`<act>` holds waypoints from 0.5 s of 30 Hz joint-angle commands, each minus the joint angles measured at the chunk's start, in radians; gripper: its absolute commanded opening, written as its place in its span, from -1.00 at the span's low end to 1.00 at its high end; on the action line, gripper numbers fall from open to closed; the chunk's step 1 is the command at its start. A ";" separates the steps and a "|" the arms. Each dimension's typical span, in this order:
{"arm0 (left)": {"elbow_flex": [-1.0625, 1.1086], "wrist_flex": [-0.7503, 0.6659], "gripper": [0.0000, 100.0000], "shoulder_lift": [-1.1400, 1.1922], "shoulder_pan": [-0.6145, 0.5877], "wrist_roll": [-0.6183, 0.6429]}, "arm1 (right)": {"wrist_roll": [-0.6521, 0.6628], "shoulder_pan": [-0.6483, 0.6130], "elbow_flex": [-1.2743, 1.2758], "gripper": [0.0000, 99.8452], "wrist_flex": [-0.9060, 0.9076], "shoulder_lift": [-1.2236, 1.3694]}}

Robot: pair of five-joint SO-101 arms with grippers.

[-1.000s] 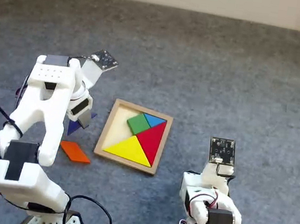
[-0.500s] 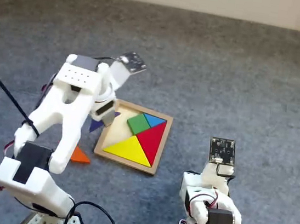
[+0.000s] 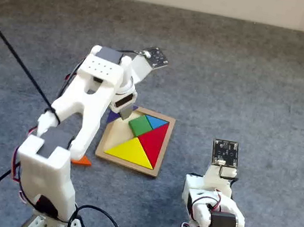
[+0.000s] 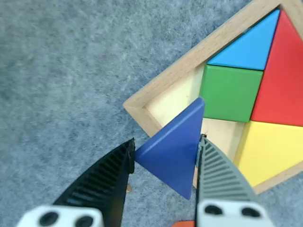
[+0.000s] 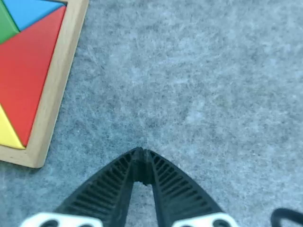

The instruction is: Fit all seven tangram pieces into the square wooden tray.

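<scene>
The square wooden tray (image 3: 163, 147) lies mid-table and holds a green square (image 3: 139, 125), a light blue triangle (image 3: 155, 121), a red triangle (image 3: 155, 140) and a yellow triangle (image 3: 130, 151). My left gripper (image 4: 165, 142) is shut on a dark blue triangle (image 4: 173, 147), which hangs over the tray's far-left corner (image 4: 142, 106) beside the green square (image 4: 232, 92). An orange piece (image 3: 82, 161) lies left of the tray, mostly hidden by the left arm. My right gripper (image 5: 142, 163) is shut and holds nothing, above the carpet right of the tray's near corner (image 5: 45, 118).
Grey carpet covers the table all round the tray. The right arm (image 3: 215, 211) sits folded at the near right. A black cable (image 3: 23, 66) runs slantwise from the left arm toward the far left.
The left arm has swung right and away from me with the dark blue triangle, from left of the tray to over its far-left corner. The right arm has not moved.
</scene>
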 commanded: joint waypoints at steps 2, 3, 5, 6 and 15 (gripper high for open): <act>-0.229 0.115 -0.57 0.102 0.019 0.005 | -0.008 -0.008 0.148 -0.99 0.004 -0.008; -0.268 0.140 -0.52 0.128 0.018 0.005 | -0.008 -0.008 0.148 -0.99 0.004 -0.008; -0.326 0.169 -0.50 0.168 0.015 0.005 | -0.008 -0.008 0.148 -0.99 0.004 -0.008; -0.354 0.183 -0.49 0.185 0.015 0.005 | -0.008 -0.008 0.148 -0.99 0.004 -0.008; -0.495 0.295 -0.49 0.205 0.021 0.005 | -0.008 -0.008 0.148 -0.99 0.004 -0.008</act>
